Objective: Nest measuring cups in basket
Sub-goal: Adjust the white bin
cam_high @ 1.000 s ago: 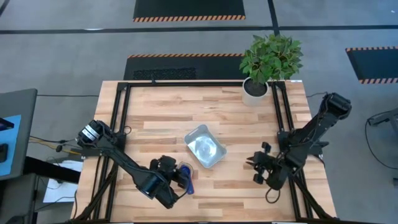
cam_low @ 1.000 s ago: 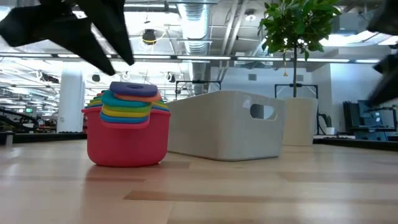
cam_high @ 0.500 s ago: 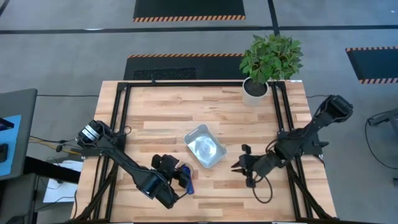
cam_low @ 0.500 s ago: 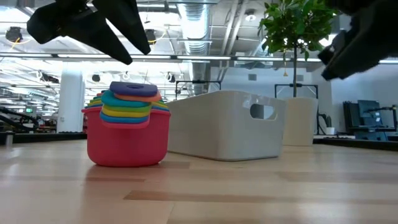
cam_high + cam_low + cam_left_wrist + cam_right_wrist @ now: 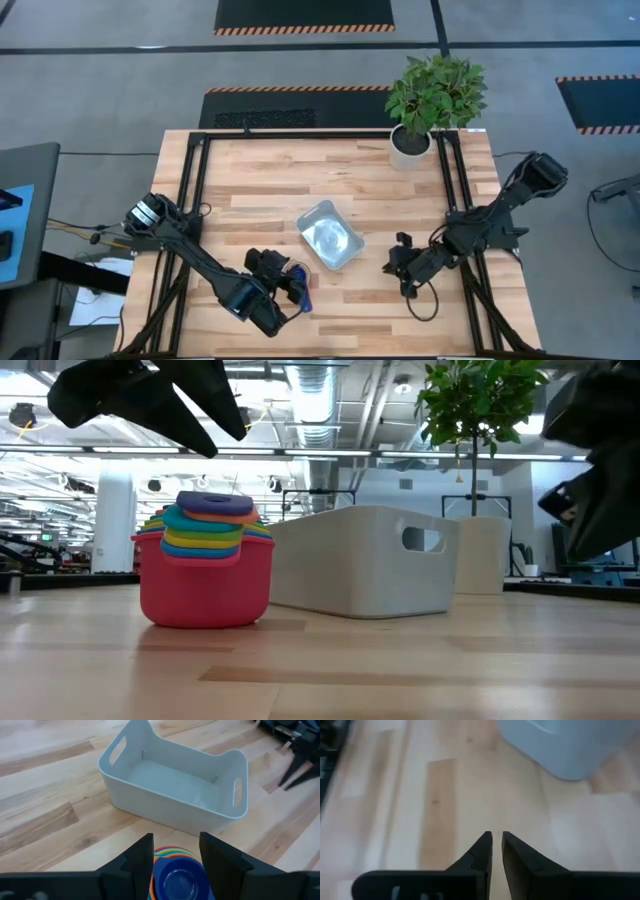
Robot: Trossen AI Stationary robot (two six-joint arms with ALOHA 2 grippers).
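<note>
The measuring cups [image 5: 205, 575] stand nested in one stack, the red one outermost and a dark blue one [image 5: 177, 877] on top. The stack rests on the table just left of the basket [image 5: 365, 565], a pale rectangular bin with handle cut-outs [image 5: 305, 222]. My left gripper [image 5: 175, 857] is open and hovers above the stack, a finger on either side, clear of it in the low view [image 5: 215, 440]. My right gripper [image 5: 496, 847] is shut and empty, above bare table right of the basket [image 5: 395, 262].
A potted plant in a white pot [image 5: 410, 145] stands at the table's far right corner. Black frame rails [image 5: 190, 200] run along the table's left and right sides. Bare wood lies between the basket and the near edge.
My right gripper has gone toward the table's left, nearer the basket, and its fingers have drawn together. My left gripper has risen a little above the cup stack. The cups and the basket have stayed where they were.
</note>
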